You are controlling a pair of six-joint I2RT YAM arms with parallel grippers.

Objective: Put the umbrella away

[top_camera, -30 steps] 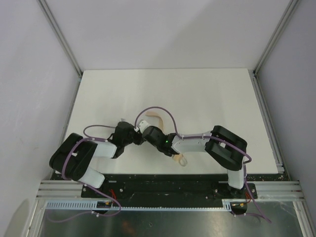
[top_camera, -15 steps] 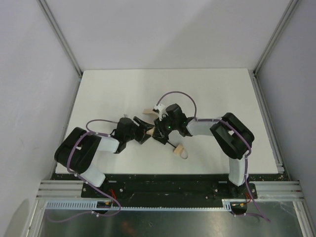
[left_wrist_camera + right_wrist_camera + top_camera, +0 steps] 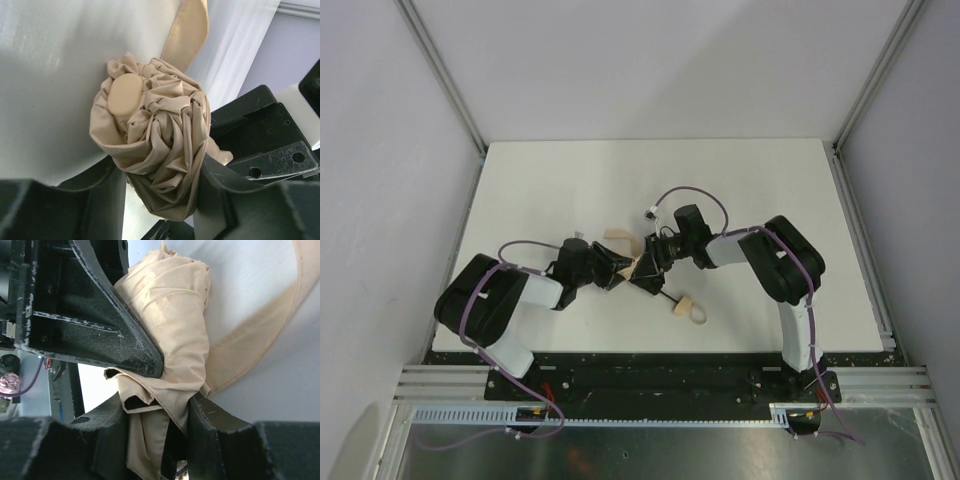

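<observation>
1. White desk (image 3: 750, 190) between pale walls; the umbrella (image 3: 160, 145) lies mid-desk, closer to the near edge.
2. Its long axis runs diagonally: the wooden handle (image 3: 681, 307) and cord loop (image 3: 698, 316) point toward the near right corner, the folded canopy toward the far left.
3. The beige fabric is crumpled into a tight rosette with a flat strap (image 3: 187, 32) trailing loose, and a thin black shaft (image 3: 665, 295) shows.
4. The right gripper (image 3: 159, 405) is clamped on the fabric. The left gripper (image 3: 159, 175) straddles the bundle's tip, jaws partway apart; I cannot tell whether it grips.
</observation>
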